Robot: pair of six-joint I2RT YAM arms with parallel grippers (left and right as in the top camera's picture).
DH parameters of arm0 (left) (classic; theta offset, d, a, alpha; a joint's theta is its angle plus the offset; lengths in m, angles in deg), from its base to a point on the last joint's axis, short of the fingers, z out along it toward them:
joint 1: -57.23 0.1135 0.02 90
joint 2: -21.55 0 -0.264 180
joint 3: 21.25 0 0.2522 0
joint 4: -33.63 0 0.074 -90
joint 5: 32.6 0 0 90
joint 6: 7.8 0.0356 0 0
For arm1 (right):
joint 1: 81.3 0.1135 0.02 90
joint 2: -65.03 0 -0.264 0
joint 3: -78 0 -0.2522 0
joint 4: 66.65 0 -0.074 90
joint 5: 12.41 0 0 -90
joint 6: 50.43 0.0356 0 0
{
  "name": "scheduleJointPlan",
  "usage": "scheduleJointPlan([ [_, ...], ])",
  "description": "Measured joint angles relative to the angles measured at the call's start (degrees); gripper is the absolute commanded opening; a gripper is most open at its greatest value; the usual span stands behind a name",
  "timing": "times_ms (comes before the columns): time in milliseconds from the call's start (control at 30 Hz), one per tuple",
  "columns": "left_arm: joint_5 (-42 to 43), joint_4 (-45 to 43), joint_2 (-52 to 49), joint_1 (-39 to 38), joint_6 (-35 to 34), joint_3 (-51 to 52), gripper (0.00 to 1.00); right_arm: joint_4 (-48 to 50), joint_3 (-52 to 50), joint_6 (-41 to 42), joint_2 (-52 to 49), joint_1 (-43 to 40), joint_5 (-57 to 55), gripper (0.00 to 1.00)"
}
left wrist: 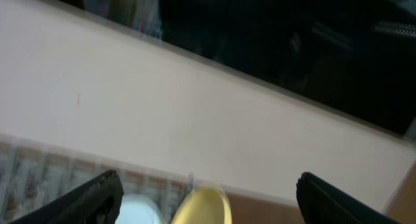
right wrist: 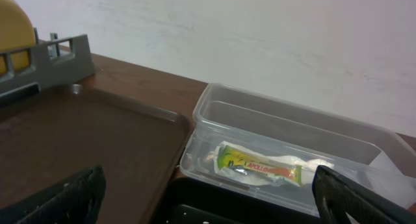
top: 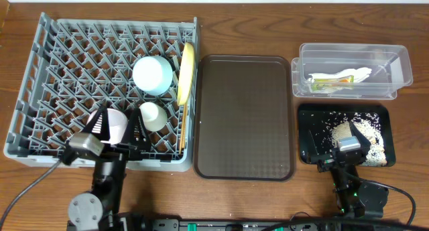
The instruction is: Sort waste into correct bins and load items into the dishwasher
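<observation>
So the dish rack [top: 47, 70] fills the left of the overhead frame, the brown tray [top: 244, 117] sits dead centre with nothing on it, and the black bin [top: 310, 127] and clear bin [top: 395, 63] are stacked down the right. In the rack, the yellow plate [top: 187, 71] stands on edge, long axis running top to bottom. The white bowl [top: 111, 128] lies at lower left, directly under the left gripper [left wrist: 208, 203], which is spread wide and holds nothing. The right gripper [right wrist: 214, 201], also spread and empty, hangs over the black bin at lower right. If that bowl needs seating, I'd say it's the left arm's job.
</observation>
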Motion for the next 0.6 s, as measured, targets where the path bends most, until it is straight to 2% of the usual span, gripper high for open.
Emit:
scheduleJointPlan([
  [100, -1.73, -4.98, 1.60, -0.22, 0.02, 5.95, 0.88, 0.02, 0.00, 0.00, 0.00, 0.00, 0.00, 0.99],
  [400, -8.26, -4.92, 8.70, -2.25, 0.02, 14.95, 0.88, 0.02, 0.00, 0.00, 0.00, 0.00, 0.00, 0.99],
  [600, -11.32, 2.56, 10.19, -2.38, 1.14, 16.04, 0.88, 0.02, 0.00, 0.00, 0.00, 0.00, 0.00, 0.99],
])
